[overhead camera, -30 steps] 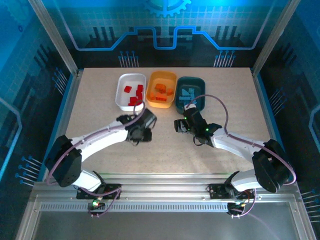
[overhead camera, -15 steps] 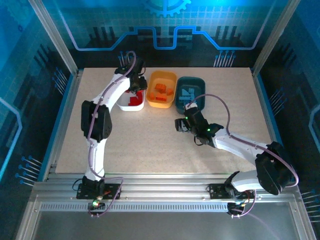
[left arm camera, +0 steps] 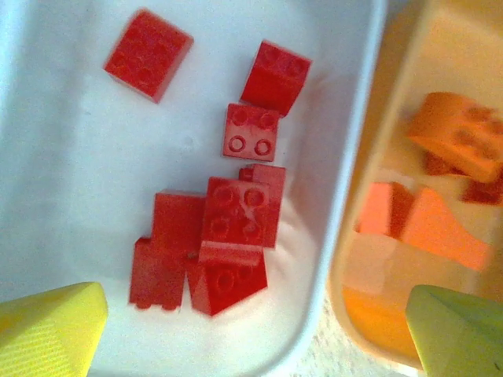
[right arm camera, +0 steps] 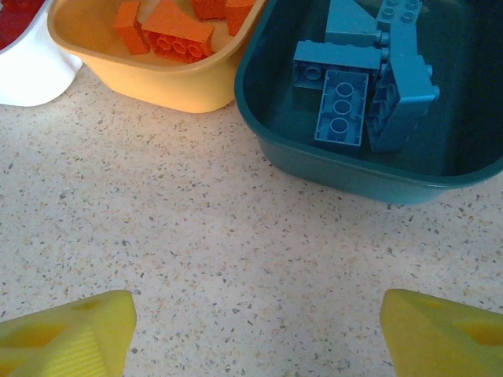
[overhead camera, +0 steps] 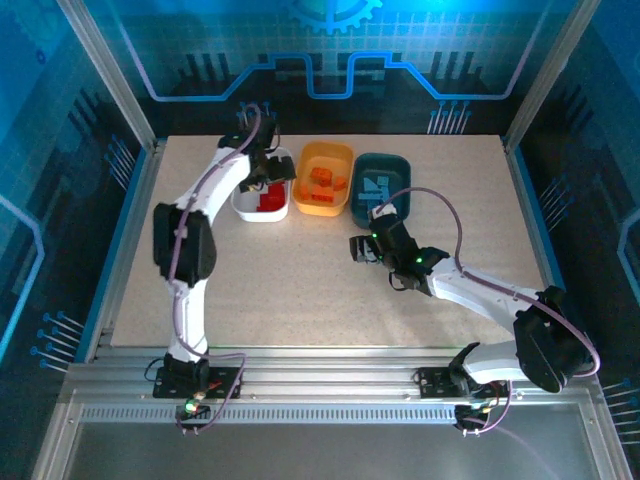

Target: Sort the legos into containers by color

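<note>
Small red studded plastic bricks (left arm camera: 236,212) lie heaped in the white plastic tub (left arm camera: 71,196), beneath the left tool (left arm camera: 251,345), its jaws wide apart and empty. Orange bricks (right arm camera: 177,31) sit in the orange tub (right arm camera: 181,82), light blue bricks (right arm camera: 346,102) in the dark teal tub (right arm camera: 338,169). The right tool (right arm camera: 251,330) gapes empty over the speckled counter (right arm camera: 196,228) near them.

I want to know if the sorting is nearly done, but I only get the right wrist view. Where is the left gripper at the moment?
Observer: The left gripper hovers over the white tub.
Operator: Is it carrying a brick?
Observer: No. It is open, with nothing between its fingers.
Operator: What is inside that tub?
Observer: Several red bricks, some heaped together, two lying apart.
</note>
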`<state>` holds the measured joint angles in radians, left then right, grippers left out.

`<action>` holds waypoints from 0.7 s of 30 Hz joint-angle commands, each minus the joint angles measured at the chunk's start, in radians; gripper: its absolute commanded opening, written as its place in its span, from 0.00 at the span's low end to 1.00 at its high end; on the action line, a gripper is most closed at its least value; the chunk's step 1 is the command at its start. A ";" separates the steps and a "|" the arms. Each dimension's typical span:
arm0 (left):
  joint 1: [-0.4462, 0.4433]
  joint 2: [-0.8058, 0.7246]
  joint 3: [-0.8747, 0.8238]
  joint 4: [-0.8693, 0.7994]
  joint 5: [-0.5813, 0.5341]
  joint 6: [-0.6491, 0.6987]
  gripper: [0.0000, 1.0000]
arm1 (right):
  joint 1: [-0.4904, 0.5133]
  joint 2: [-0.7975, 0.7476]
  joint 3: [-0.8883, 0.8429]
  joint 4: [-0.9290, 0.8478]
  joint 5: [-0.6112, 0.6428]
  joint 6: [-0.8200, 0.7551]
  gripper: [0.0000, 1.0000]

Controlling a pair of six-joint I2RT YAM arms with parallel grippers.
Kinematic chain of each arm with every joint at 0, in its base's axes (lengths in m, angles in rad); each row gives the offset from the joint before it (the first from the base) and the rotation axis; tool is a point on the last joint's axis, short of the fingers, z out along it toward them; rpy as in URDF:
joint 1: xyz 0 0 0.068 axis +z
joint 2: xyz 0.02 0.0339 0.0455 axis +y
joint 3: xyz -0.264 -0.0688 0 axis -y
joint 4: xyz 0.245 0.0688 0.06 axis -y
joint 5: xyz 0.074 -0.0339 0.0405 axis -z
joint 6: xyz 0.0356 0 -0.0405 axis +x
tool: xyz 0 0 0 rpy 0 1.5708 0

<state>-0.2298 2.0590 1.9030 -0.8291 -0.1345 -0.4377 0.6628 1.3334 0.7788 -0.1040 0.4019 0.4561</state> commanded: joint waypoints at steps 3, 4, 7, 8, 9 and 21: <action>-0.047 -0.491 -0.366 0.273 -0.052 0.017 0.99 | 0.017 -0.089 -0.046 0.045 0.058 -0.027 0.84; -0.068 -0.583 -0.467 0.335 -0.087 0.018 0.99 | 0.016 -0.118 -0.068 0.072 0.063 -0.034 0.85; -0.148 -0.828 -0.712 0.454 -0.250 0.051 0.99 | 0.023 -0.227 -0.158 0.193 0.061 -0.071 0.99; -0.168 -0.894 -0.771 0.471 -0.305 0.047 0.99 | 0.024 -0.261 -0.176 0.215 0.063 -0.080 1.00; -0.185 -0.964 -0.826 0.478 -0.361 0.034 0.99 | 0.024 -0.298 -0.190 0.229 0.070 -0.092 1.00; -0.192 -1.420 -1.607 1.419 -0.322 0.461 0.99 | 0.020 -0.262 0.038 0.004 0.087 -0.264 1.00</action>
<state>-0.4217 0.6472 0.3702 0.2470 -0.4244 -0.2020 0.6804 1.0325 0.7219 0.0105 0.4393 0.2588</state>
